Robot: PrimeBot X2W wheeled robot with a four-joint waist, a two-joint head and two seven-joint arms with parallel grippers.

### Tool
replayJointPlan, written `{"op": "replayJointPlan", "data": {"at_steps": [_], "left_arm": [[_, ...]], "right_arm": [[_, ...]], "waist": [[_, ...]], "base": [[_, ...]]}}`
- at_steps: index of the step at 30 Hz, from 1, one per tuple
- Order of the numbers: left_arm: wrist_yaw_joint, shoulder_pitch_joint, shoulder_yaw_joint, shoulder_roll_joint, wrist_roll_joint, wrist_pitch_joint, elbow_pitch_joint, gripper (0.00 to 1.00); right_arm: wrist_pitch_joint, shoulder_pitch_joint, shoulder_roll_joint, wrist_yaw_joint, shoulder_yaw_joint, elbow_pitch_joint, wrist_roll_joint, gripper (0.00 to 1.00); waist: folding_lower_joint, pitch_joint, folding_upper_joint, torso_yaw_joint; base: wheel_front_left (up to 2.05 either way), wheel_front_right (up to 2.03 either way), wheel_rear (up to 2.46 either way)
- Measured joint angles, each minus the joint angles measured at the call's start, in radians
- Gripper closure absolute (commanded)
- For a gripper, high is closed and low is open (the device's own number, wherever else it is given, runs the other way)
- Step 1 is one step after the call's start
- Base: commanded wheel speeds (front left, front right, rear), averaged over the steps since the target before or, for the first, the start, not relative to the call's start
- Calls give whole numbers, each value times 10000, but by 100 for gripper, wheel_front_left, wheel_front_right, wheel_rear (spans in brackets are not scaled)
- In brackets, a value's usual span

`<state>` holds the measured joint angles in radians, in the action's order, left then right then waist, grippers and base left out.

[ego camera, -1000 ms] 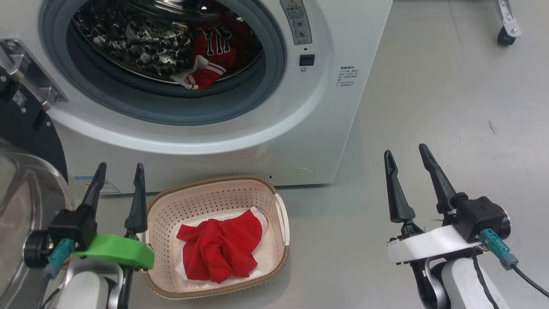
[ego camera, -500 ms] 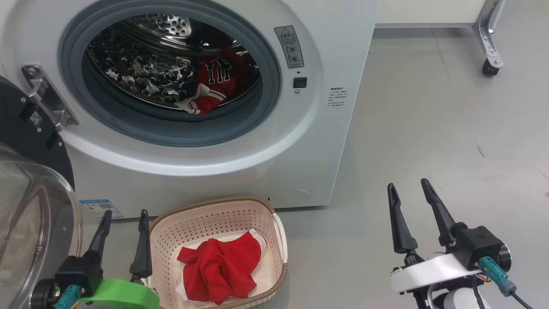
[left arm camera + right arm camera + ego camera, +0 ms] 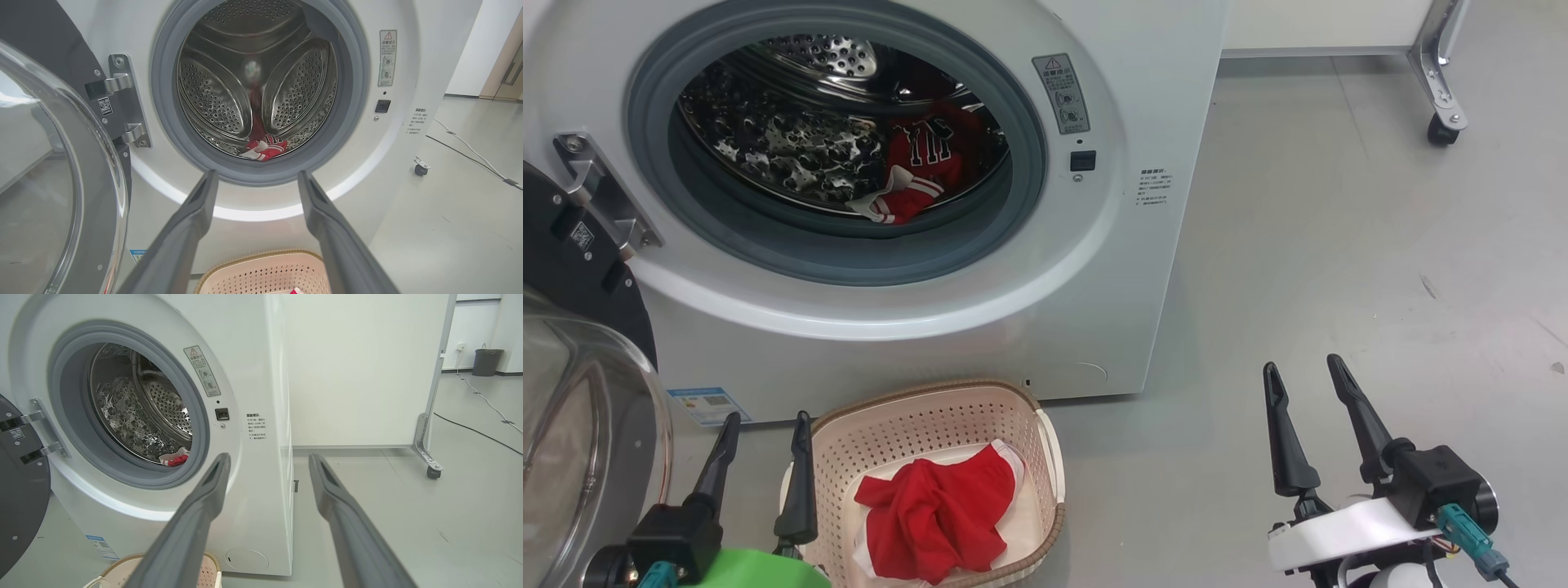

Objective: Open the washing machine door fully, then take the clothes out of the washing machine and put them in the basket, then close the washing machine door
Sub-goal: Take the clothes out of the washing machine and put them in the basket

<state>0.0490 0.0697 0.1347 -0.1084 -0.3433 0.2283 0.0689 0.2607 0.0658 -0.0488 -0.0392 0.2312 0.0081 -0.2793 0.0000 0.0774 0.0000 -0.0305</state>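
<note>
Waiting at twelve o'clock, a red lettered jersey is left; another plain red garment is basketed; left gripper and right gripper are spread wide.

The washing machine door stands open, a red jersey lies in the washing machine, and a plain red garment sits crumpled in the cream basket.

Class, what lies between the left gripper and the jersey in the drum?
Head view: the washing machine front and its grey seal, between left gripper and jersey.
</note>
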Motion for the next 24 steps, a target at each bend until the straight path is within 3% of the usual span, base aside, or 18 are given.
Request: {"op": "replayJointPlan", "data": {"at_steps": [18, 24], "left_arm": [[88, 384, 21, -38, -13, -439, -729, 0], [88, 375, 40, -288, 21, -642, -989, 0]], "right_arm": [[-2, 198, 19, 25, 29, -52, 0, 0], [-2, 238, 27, 59, 186, -117, 2, 0]], "waist": [[0, -25, 0, -157], [0, 57, 0, -267]], "base": [[0, 0, 0], [0, 0, 0]]}}
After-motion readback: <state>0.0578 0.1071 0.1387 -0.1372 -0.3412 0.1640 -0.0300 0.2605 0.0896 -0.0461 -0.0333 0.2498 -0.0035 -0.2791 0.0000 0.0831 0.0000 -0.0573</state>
